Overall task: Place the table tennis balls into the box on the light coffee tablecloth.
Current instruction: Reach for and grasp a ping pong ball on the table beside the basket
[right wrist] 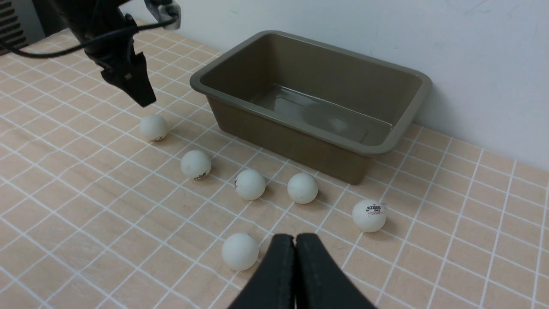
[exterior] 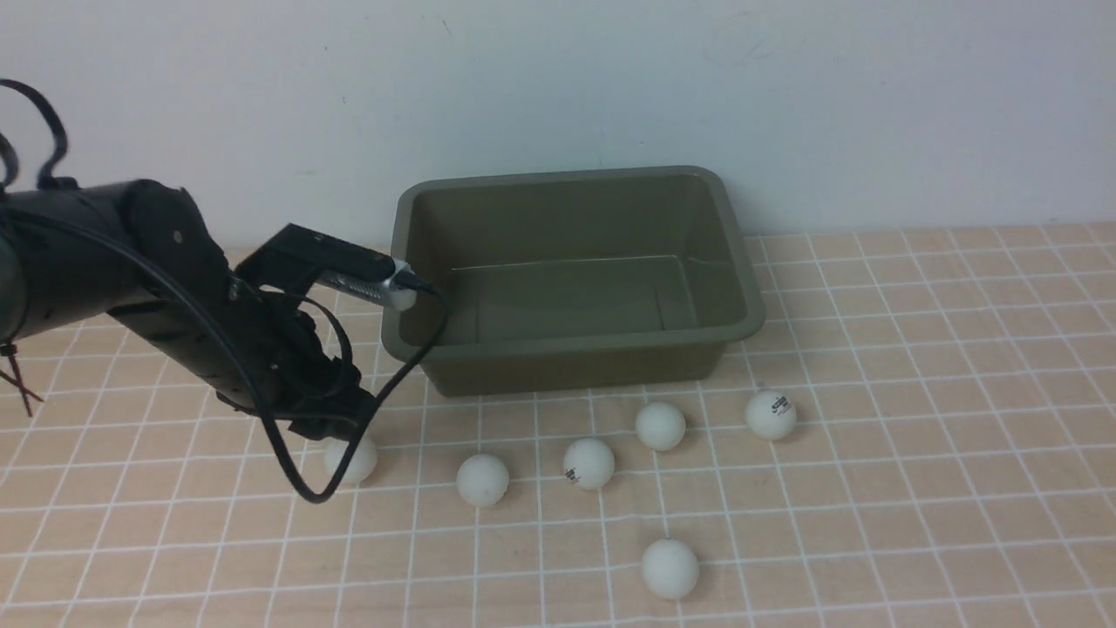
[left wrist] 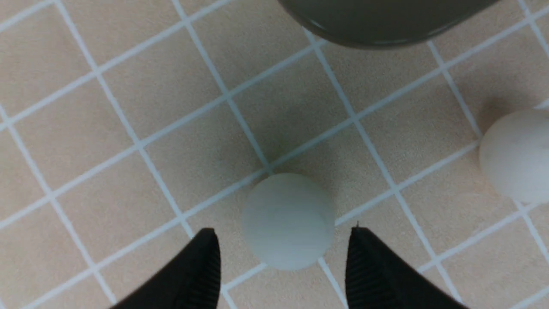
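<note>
Several white table tennis balls lie on the light coffee tablecloth [exterior: 915, 436] in front of the empty olive-green box [exterior: 571, 353]. My left gripper [exterior: 336, 423] hangs open just above the leftmost ball [exterior: 356, 462]. In the left wrist view that ball [left wrist: 288, 221] sits between and slightly ahead of the two black fingertips [left wrist: 358, 240], untouched. The right wrist view shows the same gripper [right wrist: 139, 92] a little above the ball [right wrist: 153, 127]. My right gripper [right wrist: 295, 238] is shut and empty, high above the table.
Other balls rest at the front of the box: one [exterior: 482, 479], another with a dark logo [exterior: 588, 462], and a third [exterior: 660, 426]. A logo ball [exterior: 771, 414] and a near ball [exterior: 670, 568] lie further right. A white wall stands behind the box.
</note>
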`<state>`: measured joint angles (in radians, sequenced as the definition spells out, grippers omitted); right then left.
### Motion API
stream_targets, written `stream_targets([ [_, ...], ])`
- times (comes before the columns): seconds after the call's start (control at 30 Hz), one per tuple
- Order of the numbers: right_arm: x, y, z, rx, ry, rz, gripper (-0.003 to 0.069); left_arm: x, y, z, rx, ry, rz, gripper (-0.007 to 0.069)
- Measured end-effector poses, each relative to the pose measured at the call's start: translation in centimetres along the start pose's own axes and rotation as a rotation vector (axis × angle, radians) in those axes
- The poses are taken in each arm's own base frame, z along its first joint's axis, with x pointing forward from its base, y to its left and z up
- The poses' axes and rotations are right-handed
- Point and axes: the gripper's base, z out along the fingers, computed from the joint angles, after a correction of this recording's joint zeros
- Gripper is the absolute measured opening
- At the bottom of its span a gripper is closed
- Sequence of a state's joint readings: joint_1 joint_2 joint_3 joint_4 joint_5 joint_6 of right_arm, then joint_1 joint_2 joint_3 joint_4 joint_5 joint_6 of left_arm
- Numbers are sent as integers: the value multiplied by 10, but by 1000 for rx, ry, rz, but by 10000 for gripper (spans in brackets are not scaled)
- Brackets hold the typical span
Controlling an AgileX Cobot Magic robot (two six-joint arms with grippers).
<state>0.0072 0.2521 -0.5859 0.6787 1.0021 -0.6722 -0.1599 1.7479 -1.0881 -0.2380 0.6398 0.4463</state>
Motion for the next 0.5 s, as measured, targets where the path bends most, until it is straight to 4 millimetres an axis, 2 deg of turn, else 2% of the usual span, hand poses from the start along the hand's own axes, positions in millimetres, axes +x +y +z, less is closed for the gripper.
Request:
stream_targets([
  [0.17,-1,-1,0,9,-12,14,-11,0,-2,18,-12,17,29,329],
  [0.5,-1,-1,0,11,-14,42,-11,-2,-8,29,-12,21,48,347],
])
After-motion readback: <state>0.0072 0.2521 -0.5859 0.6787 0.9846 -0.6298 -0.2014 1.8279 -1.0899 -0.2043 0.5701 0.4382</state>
